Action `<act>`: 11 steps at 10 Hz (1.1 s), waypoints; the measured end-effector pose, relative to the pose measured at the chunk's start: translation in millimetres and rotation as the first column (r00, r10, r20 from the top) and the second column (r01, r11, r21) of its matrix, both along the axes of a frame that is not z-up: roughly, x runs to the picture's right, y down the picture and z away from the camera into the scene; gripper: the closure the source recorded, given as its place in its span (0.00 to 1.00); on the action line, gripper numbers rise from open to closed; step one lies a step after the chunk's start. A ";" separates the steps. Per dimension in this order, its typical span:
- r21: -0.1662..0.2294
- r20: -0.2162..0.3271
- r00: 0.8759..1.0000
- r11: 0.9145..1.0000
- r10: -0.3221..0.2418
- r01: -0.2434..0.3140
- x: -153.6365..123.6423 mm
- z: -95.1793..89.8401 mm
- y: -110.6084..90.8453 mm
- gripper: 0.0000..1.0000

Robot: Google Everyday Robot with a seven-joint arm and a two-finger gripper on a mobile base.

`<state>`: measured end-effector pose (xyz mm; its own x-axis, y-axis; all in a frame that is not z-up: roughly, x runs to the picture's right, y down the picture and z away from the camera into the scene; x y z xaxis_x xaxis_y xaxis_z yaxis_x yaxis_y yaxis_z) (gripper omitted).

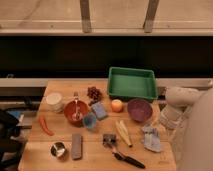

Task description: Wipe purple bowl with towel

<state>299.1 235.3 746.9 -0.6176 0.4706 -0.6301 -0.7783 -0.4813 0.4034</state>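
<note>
So the setup is a wooden worktop (pixel 93 156) pushed up against a dark wall panel (pixel 55 57), with a pale ledge and a couple of uprights above it. Only one camera view here, looking down at the whole spread.

The purple bowl (pixel 139 110) sits right of centre, just in front of the green tray (pixel 132 85) at the back. The towel (pixel 151 138) is lying crumpled on the wood, in front of the bowl and a bit to its right, close to it but not touching as far as I can see.

The robot's white arm (pixel 180 97) comes in from the right edge, and the hand (pixel 164 122) hangs by the right edge of the worktop, between the bowl and the towel. It's spread wide with nothing in it.

The rest of the clutter:
- an orange fruit (pixel 117 105) just left of the purple bowl
- a blue sponge (pixel 99 110), then a red-orange bowl (pixel 67 113) with a spoon (pixel 76 104) in it
- a small blue cup (pixel 90 121) in front of those two
- a white container (pixel 54 101) and a dark red bunch, grapes probably (pixel 93 93), further back
- a red chili (pixel 45 126) on the left edge
- a metal can (pixel 58 149) and a grey block (pixel 76 145) up front
- a long pale yellow thing (pixel 123 133), can't tell what it is
- a black-handled brush (pixel 120 151) at the front
</note>
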 end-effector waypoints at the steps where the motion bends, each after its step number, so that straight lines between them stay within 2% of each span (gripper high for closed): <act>1: -0.015 0.013 1.000 1.000 0.003 -0.003 -3.7 3.5 6.3 0.32; 5: -0.078 0.074 0.997 0.997 0.017 -0.011 -27.0 27.7 27.8 0.32; 9: -0.123 0.062 0.996 0.991 0.059 -0.051 -21.0 50.5 40.2 0.32; 11: -0.126 0.047 0.997 0.990 0.067 -0.061 -17.7 52.2 43.4 0.45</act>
